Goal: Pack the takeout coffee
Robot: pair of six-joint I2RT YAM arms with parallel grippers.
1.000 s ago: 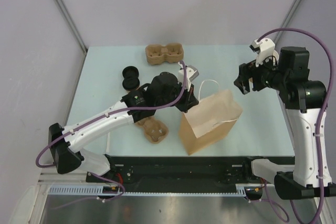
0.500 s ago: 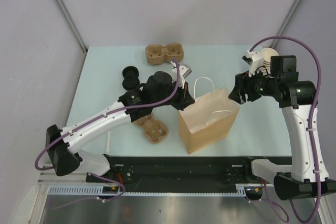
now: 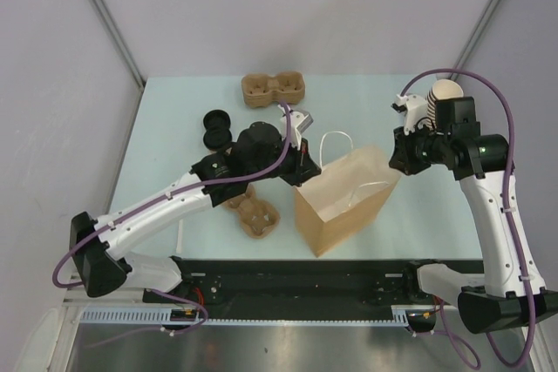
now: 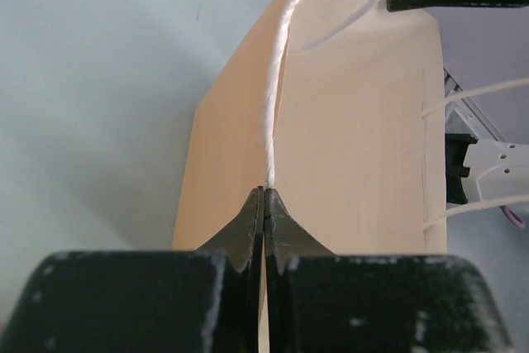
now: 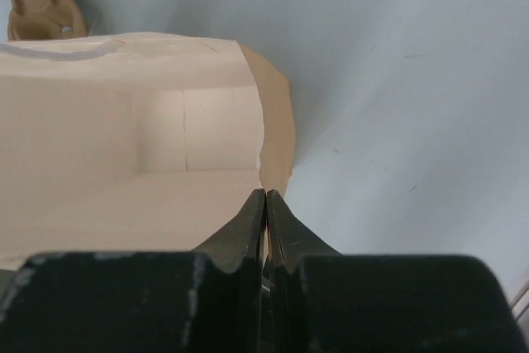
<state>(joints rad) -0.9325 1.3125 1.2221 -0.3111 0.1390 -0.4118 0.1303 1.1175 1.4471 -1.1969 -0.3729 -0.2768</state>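
Takeout coffee: not bagged yet. Step: opening paper bag (image 3: 344,202). Left claw (image 4: 263,196) clenched on handle cord (image 4: 273,105), right claw (image 5: 265,196) on rim. Next you spread mouth w/o tearing.

counter (image 3: 174,111): was pale blue-green, plain.
paper bag (image 3: 344,206): was tan kraft, paler inside.
bag handles (image 4: 270,121): were white cord.
2 pulp trays (image 3: 273,89): were brown, unpatterned.
lids (image 3: 216,128): were black.
cup stack (image 3: 447,91): was striped black and cream, plain cream at the top.
arms (image 3: 157,206): were white with black joints and purple cables.
jaws: were black.
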